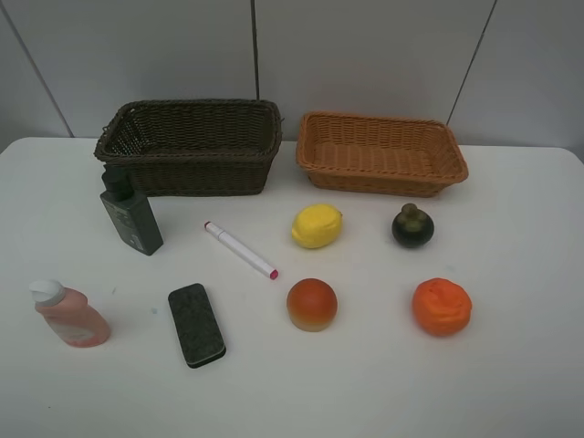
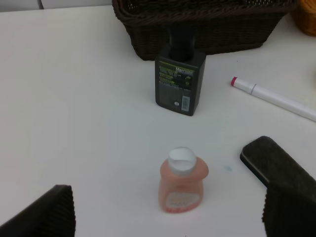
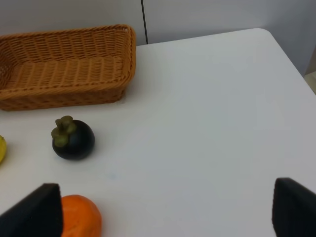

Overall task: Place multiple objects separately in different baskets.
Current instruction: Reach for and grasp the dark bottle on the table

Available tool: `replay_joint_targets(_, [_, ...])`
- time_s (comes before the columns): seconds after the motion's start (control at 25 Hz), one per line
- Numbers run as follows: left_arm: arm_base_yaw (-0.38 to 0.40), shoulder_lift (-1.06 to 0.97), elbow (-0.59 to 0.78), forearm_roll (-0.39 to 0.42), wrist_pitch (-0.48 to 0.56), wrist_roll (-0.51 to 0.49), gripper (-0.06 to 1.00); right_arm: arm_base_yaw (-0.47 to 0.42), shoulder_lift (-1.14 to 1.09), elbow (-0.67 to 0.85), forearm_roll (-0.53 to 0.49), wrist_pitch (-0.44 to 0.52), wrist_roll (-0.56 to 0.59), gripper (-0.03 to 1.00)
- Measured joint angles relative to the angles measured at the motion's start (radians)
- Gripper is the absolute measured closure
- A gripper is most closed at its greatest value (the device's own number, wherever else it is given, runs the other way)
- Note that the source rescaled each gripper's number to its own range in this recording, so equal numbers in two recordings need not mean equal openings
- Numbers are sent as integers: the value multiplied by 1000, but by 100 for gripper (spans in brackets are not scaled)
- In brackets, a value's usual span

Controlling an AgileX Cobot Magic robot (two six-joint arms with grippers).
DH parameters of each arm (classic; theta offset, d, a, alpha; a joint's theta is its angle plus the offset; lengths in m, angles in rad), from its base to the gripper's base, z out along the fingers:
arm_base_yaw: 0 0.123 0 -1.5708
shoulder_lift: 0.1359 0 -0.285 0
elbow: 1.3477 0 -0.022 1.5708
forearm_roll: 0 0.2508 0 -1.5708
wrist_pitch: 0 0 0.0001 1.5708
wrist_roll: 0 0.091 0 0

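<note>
A dark brown basket [image 1: 187, 157] and an orange-tan basket [image 1: 379, 178] stand side by side at the back, both empty. In front of them on the left lie a dark green bottle [image 1: 132, 214], a pink bottle [image 1: 73, 317], a black eraser [image 1: 196, 324] and a white marker [image 1: 240, 249]. To the right sit a lemon [image 1: 317, 225], a mangosteen [image 1: 412, 226], an orange [image 1: 442, 306] and a red-orange fruit [image 1: 312, 304]. Neither gripper shows in the high view. My left gripper [image 2: 168, 212] hangs open above the pink bottle [image 2: 181, 180]. My right gripper [image 3: 165, 210] is open high above the table.
Everything rests on a white table [image 1: 511, 365] whose back edge meets a grey panelled wall. The table's rounded far right corner [image 3: 269, 34] shows in the right wrist view.
</note>
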Motion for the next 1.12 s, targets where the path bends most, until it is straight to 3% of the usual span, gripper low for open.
replay_joint_targets(0.48, [0,67,0,0,-3,0,-5,0,0,0,0,0,0,-3])
replay_joint_targets(0.88, [0,697,-151,-15,19,-49,-5,0,0,0,0,0,0,-3])
replay_joint_targets(1.12, [0,1081,-376,-75,44,-104,-5,0,0,0,0,0,0,-3])
